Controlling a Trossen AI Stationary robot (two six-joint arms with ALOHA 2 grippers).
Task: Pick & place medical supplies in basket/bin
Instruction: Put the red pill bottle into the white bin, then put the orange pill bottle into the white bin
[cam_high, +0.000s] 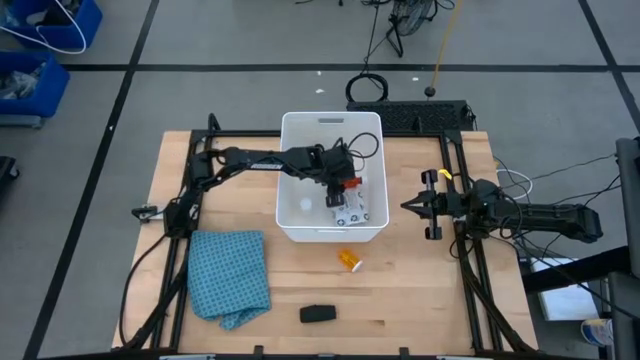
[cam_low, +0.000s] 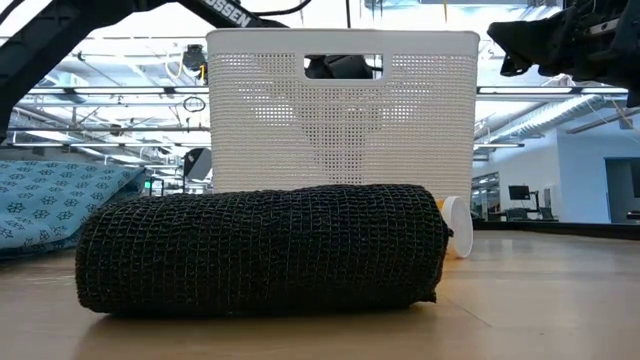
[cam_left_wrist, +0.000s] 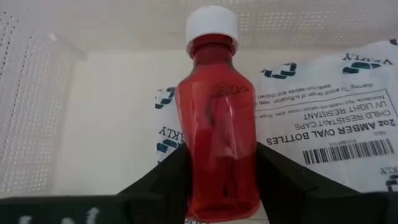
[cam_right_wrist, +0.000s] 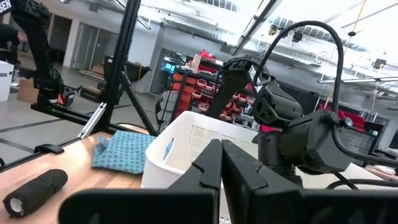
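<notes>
My left gripper (cam_high: 345, 183) reaches into the white bin (cam_high: 296, 130) and is opening around a red bottle with a white cap (cam_left_wrist: 216, 118). Under it a flat white printed packet (cam_left_wrist: 323, 118) lies on the bin's floor. An orange pill bottle (cam_high: 348, 260) lies on its side on the table near the bin's near wall. A black oblong roll (cam_high: 317, 313) lies nearer the table's near edge and fills the low view (cam_low: 262, 250). My right gripper (cam_high: 408, 205) waits shut, right of the bin, above the table. My left gripper is opening, with the red bottle's body (cam_left_wrist: 217, 162) between its two fingers (cam_left_wrist: 171, 180), one on each flat side, at the lower half. The fingers lie along the bottle, whose white cap (cam_left_wrist: 212, 23) points away from the wrist. The bottle sits over the printed packet inside the bin.
A crumpled blue patterned cloth (cam_high: 230, 275) lies on the table's near left. Black frame rails (cam_high: 470, 260) run along both sides of the table. The bin's perforated walls (cam_left_wrist: 31, 106) stand close around my left gripper.
</notes>
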